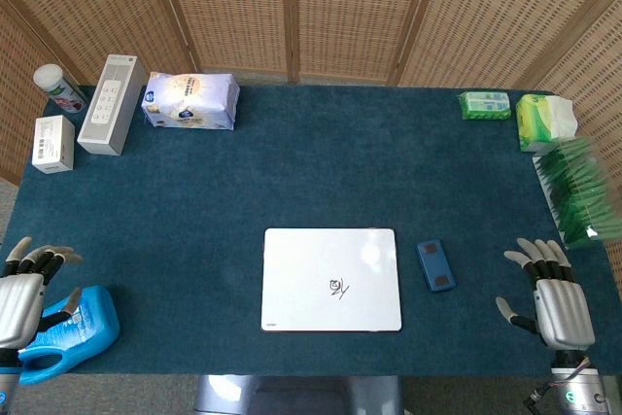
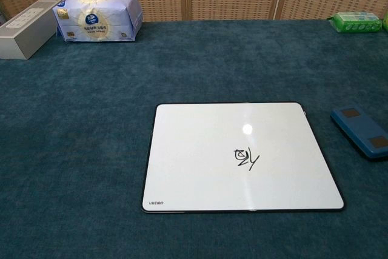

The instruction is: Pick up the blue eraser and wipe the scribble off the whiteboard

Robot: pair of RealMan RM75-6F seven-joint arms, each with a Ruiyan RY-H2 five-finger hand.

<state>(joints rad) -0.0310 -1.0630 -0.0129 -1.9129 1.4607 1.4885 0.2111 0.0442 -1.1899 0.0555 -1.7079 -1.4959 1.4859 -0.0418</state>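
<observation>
Right hand: the right hand (image 1: 561, 304) hovers over the near right corner of the tabletop (image 1: 292, 172), palm down, fingers (image 1: 540, 254) apart and straight, holding nothing.
Left hand: the left hand (image 1: 21, 291) hovers over the near left corner, fingers (image 1: 39, 258) spread and empty; its thumb side lies just beside a blue detergent bottle (image 1: 70, 329), which lies on its side at the tabletop's edge.
Blue eraser: the blue eraser (image 1: 436, 265) lies flat on the tabletop, to the left of the right hand's fingers and apart from them, just beside the right edge of the whiteboard. The chest view shows two dark patches on its top face.
Whiteboard: the whiteboard (image 1: 331, 279) lies flat between the two hands, nearer the right one.
Scribble: the black scribble (image 2: 245, 158) sits at about the middle of the board, unwiped.
Far from the left fingers: a white bottle (image 1: 59, 87), a small white box (image 1: 52, 143), a grey power strip box (image 1: 113, 104) and a tissue pack (image 1: 190, 100).
Far from the right fingers: green packets (image 1: 484, 105), a green tissue pack (image 1: 543, 121) and a row of green sachets (image 1: 575, 191).
</observation>
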